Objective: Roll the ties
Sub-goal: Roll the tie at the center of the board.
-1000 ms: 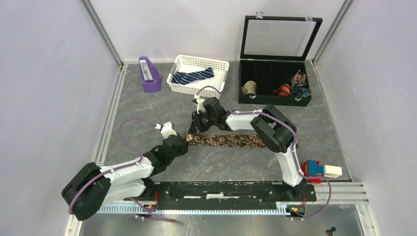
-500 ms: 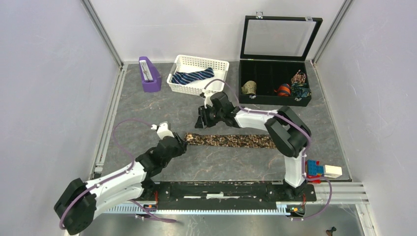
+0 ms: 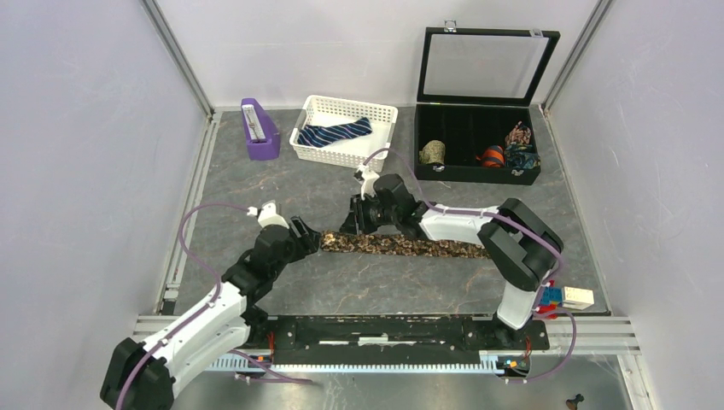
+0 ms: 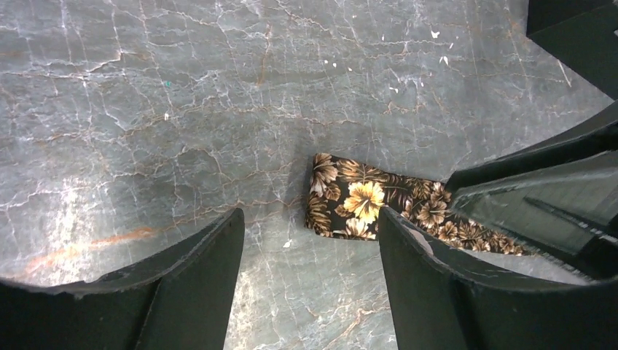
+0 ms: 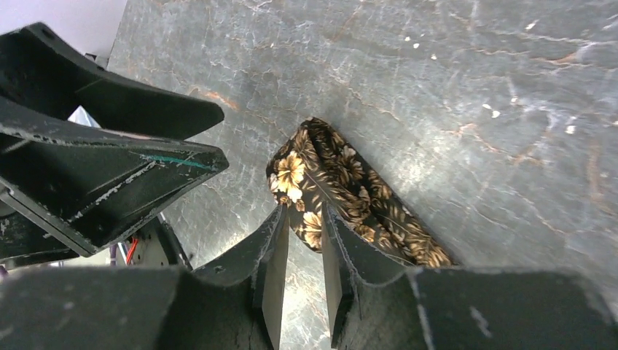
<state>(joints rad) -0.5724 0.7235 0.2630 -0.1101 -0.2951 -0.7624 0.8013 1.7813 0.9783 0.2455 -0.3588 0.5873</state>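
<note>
the grey marbled tabletop (image 3: 282,184) carries everything. the left arm (image 3: 205,320) reaches in from the near left and the right arm (image 3: 461,224) bends in from the near right, so that both meet at the middle. a black case (image 3: 478,173) stands at the far right with its lid up, and a white basket (image 3: 341,108) sits to its left. the brown tie (image 3: 410,246) lies flat and unrolled across the middle of the tabletop, running left to right, its blunt left end between the two arms. the navy tie (image 3: 335,133) lies inside the basket. a purple stand (image 3: 259,128) is at the far left, beside the basket. the left gripper (image 4: 310,219) is spread wide and holds nothing; the tie's end shows in the gap between its fingers (image 4: 197,270), apart from both. the right gripper (image 5: 302,215) is over the same end from the far side, its fingers (image 5: 271,251) drawn near each other with only a narrow slit left; the tie's edge shows in that slit, but whether they pinch the fabric i cannot tell. toy bricks (image 3: 551,295) lie at the near right by the right arm's base. four small fabric rolls (image 3: 434,152) sit in the case's compartments.
</note>
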